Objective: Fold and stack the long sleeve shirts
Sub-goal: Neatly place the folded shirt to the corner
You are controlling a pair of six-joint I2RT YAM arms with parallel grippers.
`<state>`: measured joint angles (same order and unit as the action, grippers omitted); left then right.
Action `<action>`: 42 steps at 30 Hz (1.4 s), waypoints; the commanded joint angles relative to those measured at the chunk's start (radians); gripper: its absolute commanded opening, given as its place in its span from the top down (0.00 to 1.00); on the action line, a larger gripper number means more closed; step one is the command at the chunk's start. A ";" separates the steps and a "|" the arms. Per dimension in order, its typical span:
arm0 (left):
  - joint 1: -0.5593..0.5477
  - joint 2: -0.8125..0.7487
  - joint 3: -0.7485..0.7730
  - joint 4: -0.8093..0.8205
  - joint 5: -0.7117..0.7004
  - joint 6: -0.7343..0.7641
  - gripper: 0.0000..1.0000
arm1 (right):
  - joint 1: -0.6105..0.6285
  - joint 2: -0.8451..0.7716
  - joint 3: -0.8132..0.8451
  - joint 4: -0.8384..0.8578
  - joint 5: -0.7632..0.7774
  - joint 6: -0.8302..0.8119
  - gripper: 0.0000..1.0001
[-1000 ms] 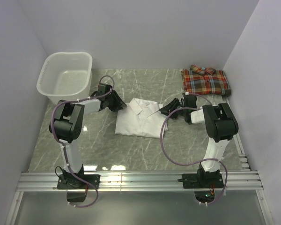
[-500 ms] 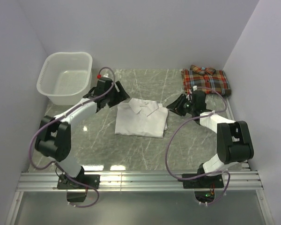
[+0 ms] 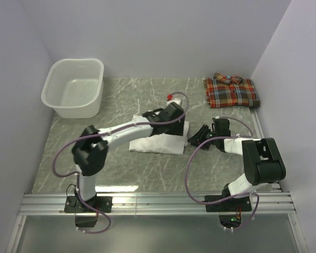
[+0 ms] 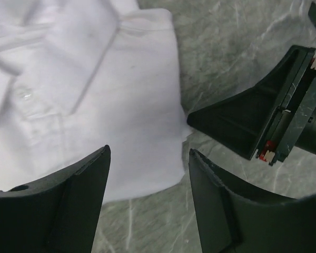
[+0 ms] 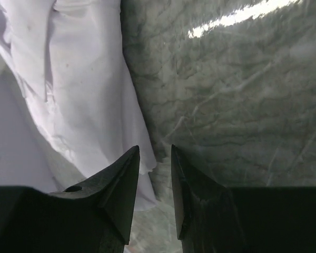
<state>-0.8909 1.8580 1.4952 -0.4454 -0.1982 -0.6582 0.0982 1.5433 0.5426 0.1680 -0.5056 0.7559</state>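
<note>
White cloth fills most of the left wrist view: the white shirt lies folded flat near the middle of the table, its buttoned front facing up. The left arm reaches across from its base, and the left gripper hangs over the right part of that shirt. It is released, with jaws spread wide, cloth showing in the gap and nothing grasped. The right gripper sits low at the shirt's right edge, just beside the cloth and pointing toward it. Its jaws stand only narrowly apart and bare table shows between them. The ragged edge of the shirt lies at the tip of one finger, but nothing looks clamped. From the left wrist the right gripper shows close by, on the bare table just off the shirt's corner. The plaid shirt rests folded in the far right corner of the table, well apart from the white one and from both grippers. The basket stands in the far left corner against the wall.
</note>
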 commanded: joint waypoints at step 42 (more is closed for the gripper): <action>-0.065 0.509 0.517 -0.105 -0.194 0.069 0.87 | -0.003 0.092 -0.073 0.171 -0.123 0.040 0.88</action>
<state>-0.9527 2.3699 1.9629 -0.5594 -0.3550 -0.5911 0.0975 1.6279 0.4854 0.3588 -0.6277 0.8055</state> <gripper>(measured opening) 0.163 0.155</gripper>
